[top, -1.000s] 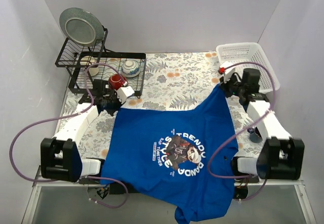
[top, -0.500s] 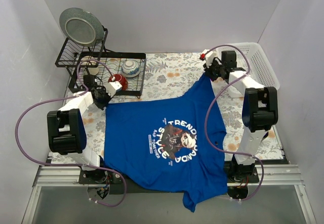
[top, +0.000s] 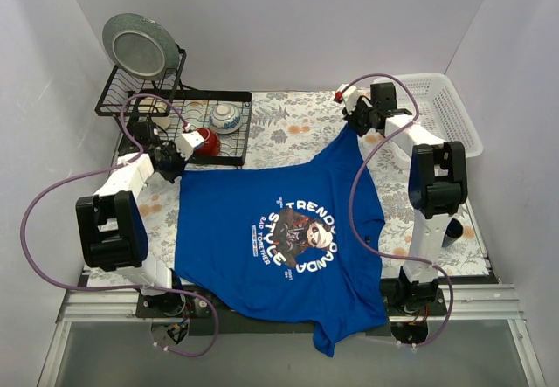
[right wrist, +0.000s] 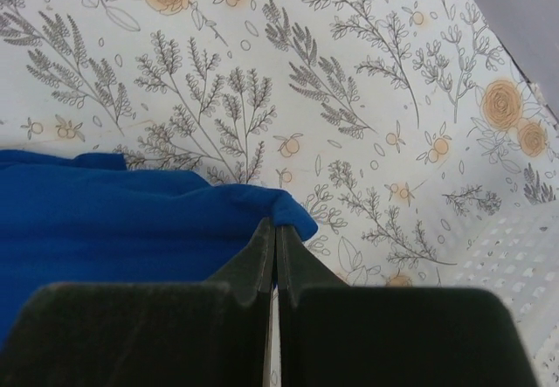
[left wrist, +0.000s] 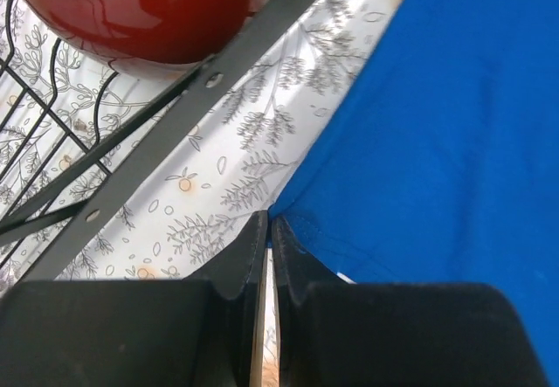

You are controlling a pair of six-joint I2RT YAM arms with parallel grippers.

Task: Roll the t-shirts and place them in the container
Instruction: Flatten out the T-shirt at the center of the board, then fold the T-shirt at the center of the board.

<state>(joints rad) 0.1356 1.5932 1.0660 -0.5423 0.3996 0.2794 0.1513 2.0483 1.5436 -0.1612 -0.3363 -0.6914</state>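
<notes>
1. Here, the left gripper [left wrist: 269,230] has its jaws pinched nearly together on a corner of the royal-blue short-sleeved cotton t-shirt [left wrist: 437,142]. In the left wrist view the blue cloth tucks right in between the black fingertips.
2. The right gripper [right wrist: 276,230] is likewise clamped tight on a bunched blue corner of the same t-shirt [right wrist: 105,212], with bare floral-print tablecloth [right wrist: 349,72] beyond it.
3. Seen from above, the left gripper [top: 169,162] sits just beside the black wire dish rack [top: 188,125] and the glossy red bowl [top: 205,140]. The right gripper [top: 354,123] is further back, near the white plastic basket [top: 437,99].
4. From both grippers the t-shirt [top: 227,230] spreads back toward the arm bases, printed side up. Its near end spills over the near table edge.
5. The edge stretched between the two grips slants, its right end lying further from the bases than its left, so the shirt's long axis runs far-to-near and slightly skewed.
6. Judged from this, the shirt is being spread flat and no roll has begun. The next move likely depends on squaring that far edge and drawing the overhanging end onto the table.
</notes>
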